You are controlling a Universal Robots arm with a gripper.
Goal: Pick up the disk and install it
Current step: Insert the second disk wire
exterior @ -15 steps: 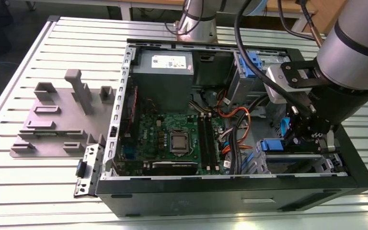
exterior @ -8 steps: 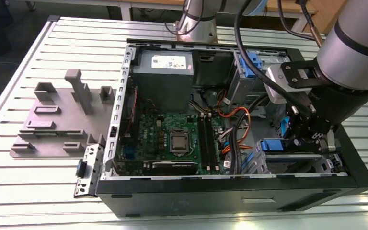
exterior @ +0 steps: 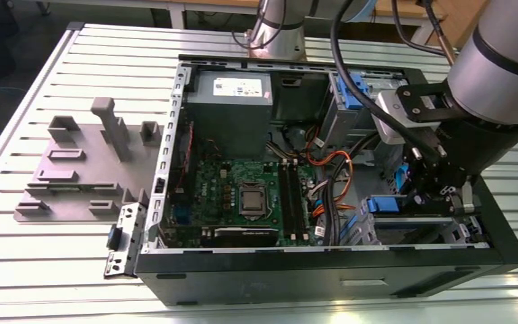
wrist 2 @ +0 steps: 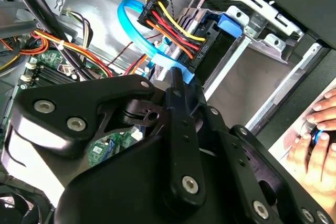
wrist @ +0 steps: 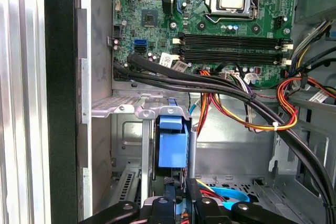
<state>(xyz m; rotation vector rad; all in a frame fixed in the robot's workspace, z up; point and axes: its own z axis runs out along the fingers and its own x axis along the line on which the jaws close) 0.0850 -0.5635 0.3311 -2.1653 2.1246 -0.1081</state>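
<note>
Pincer: the pincer [wrist 2: 176, 77] is down inside the open computer case [exterior: 331, 266], at the exterior view's right; its dark fingers [wrist: 173, 203] are nearly closed beside the blue end of the disk.
Disk: the disk [wrist: 172, 148] sits on edge in the metal drive bay [wrist: 128, 109], with its blue plastic carrier facing out. In the exterior view the blue carrier [exterior: 387, 204] shows just beside the pincer, at the near right corner of the case. How deep it is seated, I cannot tell.
Stage: judged from this, the disk is already in the bay.
Cables: a bundle of red, yellow and black wires ends in a black connector [wrist 2: 173, 22] just above the pincer, with a flat light-blue data cable [wrist 2: 131, 22] looping beside it. Thick black cables [wrist: 210, 85] cross between the motherboard [wrist: 210, 19] and the bay.
Risk: the pincer works very close to these wires, so a sideways slip could snag or pull the connector. A tilted disk could jam in the bay rails.
Bystander: a person's hand [wrist 2: 315, 140] rests outside the case wall, apart from the pincer.
Surface: the case stands on a slatted surface [exterior: 52, 256].
</note>
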